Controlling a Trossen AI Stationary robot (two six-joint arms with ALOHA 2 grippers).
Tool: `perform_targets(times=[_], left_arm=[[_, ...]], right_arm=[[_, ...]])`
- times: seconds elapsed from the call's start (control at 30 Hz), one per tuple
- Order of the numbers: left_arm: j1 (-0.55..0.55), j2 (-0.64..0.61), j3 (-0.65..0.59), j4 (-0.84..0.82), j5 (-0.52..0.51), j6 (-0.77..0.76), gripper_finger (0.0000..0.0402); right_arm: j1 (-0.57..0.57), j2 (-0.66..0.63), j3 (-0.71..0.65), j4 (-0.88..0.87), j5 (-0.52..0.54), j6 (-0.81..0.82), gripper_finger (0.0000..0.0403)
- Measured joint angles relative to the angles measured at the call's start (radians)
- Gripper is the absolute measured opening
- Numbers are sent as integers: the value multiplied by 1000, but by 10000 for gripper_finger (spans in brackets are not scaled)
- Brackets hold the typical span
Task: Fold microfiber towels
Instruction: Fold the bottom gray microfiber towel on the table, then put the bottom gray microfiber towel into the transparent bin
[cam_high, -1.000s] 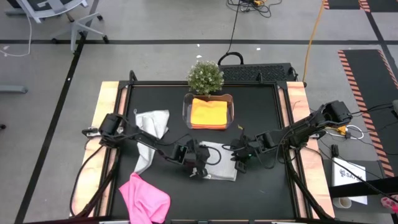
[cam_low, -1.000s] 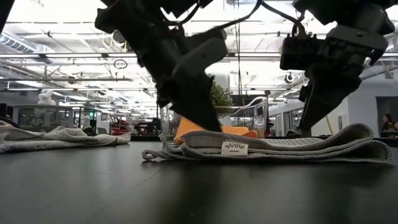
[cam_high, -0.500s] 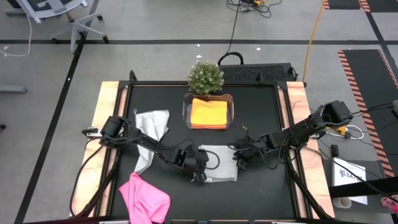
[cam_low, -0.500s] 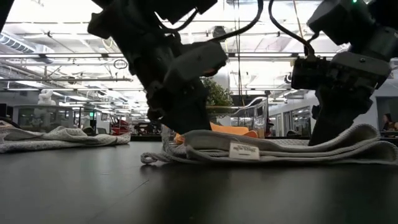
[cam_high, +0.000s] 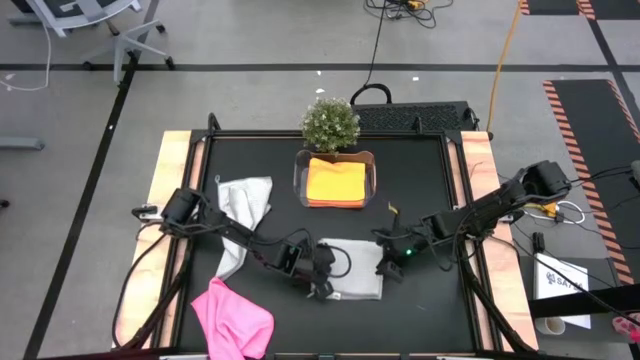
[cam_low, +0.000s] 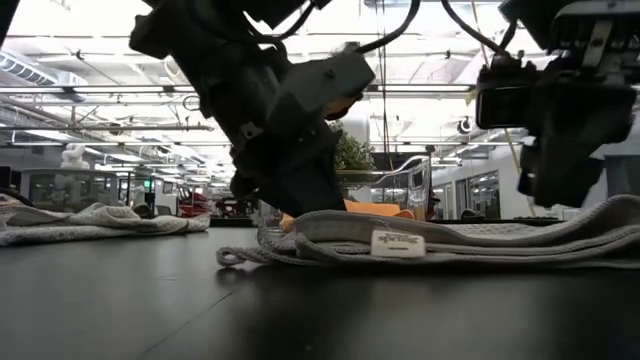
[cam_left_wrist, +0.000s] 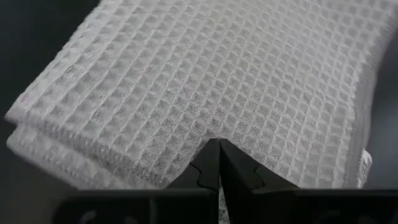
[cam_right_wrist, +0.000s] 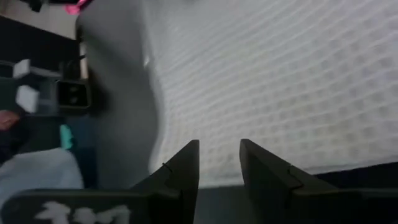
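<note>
A light grey towel (cam_high: 355, 270), folded into a small rectangle, lies flat at the table's middle near side; its white label (cam_low: 398, 243) faces the low view. My left gripper (cam_high: 324, 281) is shut at the towel's left edge. My right gripper (cam_high: 391, 264) stands open over its right edge (cam_right_wrist: 280, 168). A second grey towel (cam_high: 245, 205) lies spread at the left. A pink towel (cam_high: 232, 318) lies crumpled at the near left. An orange-yellow towel (cam_high: 335, 182) lies folded in a clear tub. My left gripper presses its two shut fingers on top of the folded towel near its left edge, slanting down from the table's left. The cloth is smooth at the fingertips. The towel lies flat on the table. Whether my right gripper touches the towel, I cannot tell.
The clear tub (cam_high: 299, 172) stands at the far middle, with a small potted plant (cam_high: 331, 122) behind it. Wooden rails (cam_high: 172, 180) run along the table's left and right sides. Black tabletop shows between the towels.
My left gripper has gone toward the table's near edge, and the folded grey towel has slid flat that way with it. My right gripper has gone the same way.
</note>
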Motion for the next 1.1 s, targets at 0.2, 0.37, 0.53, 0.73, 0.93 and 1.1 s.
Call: perform_targets(times=[0.2,0.37,0.53,0.73,0.93,1.1], left_arm=[[21,0,0,5,-6,28,16],[25,0,0,5,-6,54,16],[25,0,0,5,-7,67,17],[25,0,0,5,-7,68,17],[25,0,0,5,-7,71,17],[25,0,0,5,-8,71,17]], right_arm=[[15,-10,0,-58,-72,90,110],[-5,-9,0,-140,-131,132,110],[-46,-9,-1,-261,-144,129,110],[-96,-12,-54,-227,-136,166,110],[-119,-12,-151,-11,-143,242,110],[-130,-11,-193,107,-70,282,112]])
